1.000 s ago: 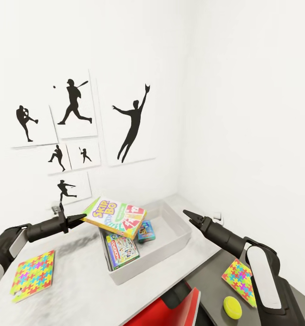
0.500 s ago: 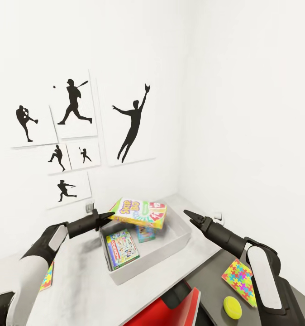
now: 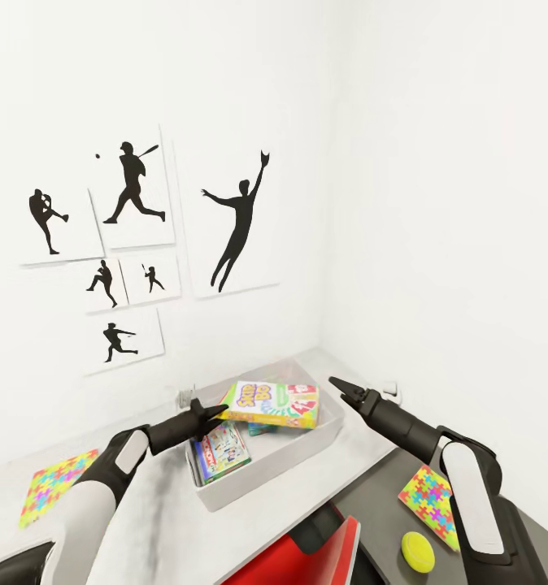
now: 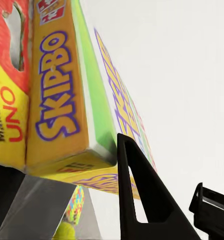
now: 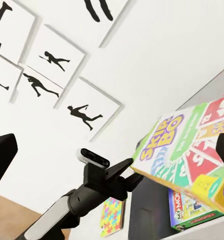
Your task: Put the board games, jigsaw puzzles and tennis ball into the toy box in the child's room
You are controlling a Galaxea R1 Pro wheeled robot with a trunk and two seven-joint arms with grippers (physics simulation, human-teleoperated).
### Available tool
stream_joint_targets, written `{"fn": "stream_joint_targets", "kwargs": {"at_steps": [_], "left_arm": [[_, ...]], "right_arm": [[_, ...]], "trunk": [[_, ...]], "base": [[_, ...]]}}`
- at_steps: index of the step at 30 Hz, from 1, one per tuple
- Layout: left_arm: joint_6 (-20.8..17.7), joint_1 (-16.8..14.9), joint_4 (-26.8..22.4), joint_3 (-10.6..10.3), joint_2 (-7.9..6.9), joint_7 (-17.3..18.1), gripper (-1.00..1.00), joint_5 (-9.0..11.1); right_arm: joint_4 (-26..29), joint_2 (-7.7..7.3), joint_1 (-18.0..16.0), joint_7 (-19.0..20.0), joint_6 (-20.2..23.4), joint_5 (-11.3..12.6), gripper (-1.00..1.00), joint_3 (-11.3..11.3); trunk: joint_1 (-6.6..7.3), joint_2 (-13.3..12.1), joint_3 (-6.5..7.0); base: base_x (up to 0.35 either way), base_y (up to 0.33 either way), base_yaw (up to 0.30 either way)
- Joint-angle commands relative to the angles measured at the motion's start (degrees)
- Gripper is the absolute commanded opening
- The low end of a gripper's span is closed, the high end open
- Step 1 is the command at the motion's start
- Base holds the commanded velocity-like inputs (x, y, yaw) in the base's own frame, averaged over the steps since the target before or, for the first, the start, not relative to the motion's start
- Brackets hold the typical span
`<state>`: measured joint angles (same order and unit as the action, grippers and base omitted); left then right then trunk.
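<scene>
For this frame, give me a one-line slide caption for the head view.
Left gripper holds the yellow-green Skip-Bo board game box over the white toy box; right gripper hovers alongside.

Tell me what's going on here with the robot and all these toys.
The robot's left claw holds a Skip-Bo board game by one edge, just above the open toy box on the white table. Two other game boxes are already inside. The right claw hovers near the box's far side, holding nothing. One jigsaw puzzle lies on the table off to the left; another puzzle and the tennis ball sit on the darker surface to the right, not yet packed.
</scene>
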<state>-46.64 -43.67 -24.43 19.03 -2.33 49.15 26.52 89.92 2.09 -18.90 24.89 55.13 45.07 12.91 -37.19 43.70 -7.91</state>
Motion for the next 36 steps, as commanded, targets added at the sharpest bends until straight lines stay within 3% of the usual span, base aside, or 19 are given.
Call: {"fn": "stream_joint_targets", "kwargs": {"at_steps": [1,8,19,23,24,27,31,36], "left_arm": [[-0.6,-0.1,0.0,0.3,0.35,0.5,-1.0,0.2],[-3.1,0.1,0.0,0.3,2.52,2.0,-1.0,0.2],[-3.3,0.1,-0.2,1.1,2.42,1.5,-1.0,0.4],[-3.2,0.1,-0.2,2.5,2.54,0.2,-1.0,0.5],[-3.2,0.1,-0.2,5.5,2.61,-3.8,-1.0,0.5],[-3.1,0.1,-0.2,7.5,3.02,-6.7,-1.0,0.6],[-3.0,0.1,-0.9,10.3,3.51,-8.1,-1.0,0.6],[-2.9,0.1,-4.1,11.6,4.82,-8.5,-1.0,0.6]], "right_arm": [[0.0,0.01,-0.1,0.5,0.4,-0.3,1.0,0.2],[0.0,-0.07,-0.1,0.5,0.3,-0.3,1.0,0.2],[0.0,-0.07,-0.1,0.3,0.3,-0.3,1.0,0.2],[0.0,-0.07,-0.1,0.4,0.3,-0.3,1.0,0.1],[0.0,-0.07,-0.1,0.4,0.3,-0.3,1.0,0.1],[-0.1,-0.07,-0.1,0.5,0.3,-0.3,1.0,0.2],[-0.1,-0.09,-0.1,0.5,0.4,-0.3,1.0,0.2],[-0.1,-0.14,-0.1,0.5,0.4,-0.3,1.0,0.3]], "trunk": [[-0.01,0.1,-0.09],[-0.01,0.1,-0.09],[-0.01,0.1,-0.09],[-0.01,0.1,-0.09],[-0.01,0.1,-0.09],[-0.01,0.1,-0.09],[-0.01,0.1,-0.09],[-0.01,0.1,-0.09]], "base": [[0.0,0.0,0.0],[0.0,0.0,0.0],[0.0,0.0,0.0],[0.0,0.0,0.0],[0.0,0.0,0.0],[0.0,0.0,0.0],[0.0,0.0,0.0],[0.0,0.0,0.0]]}}
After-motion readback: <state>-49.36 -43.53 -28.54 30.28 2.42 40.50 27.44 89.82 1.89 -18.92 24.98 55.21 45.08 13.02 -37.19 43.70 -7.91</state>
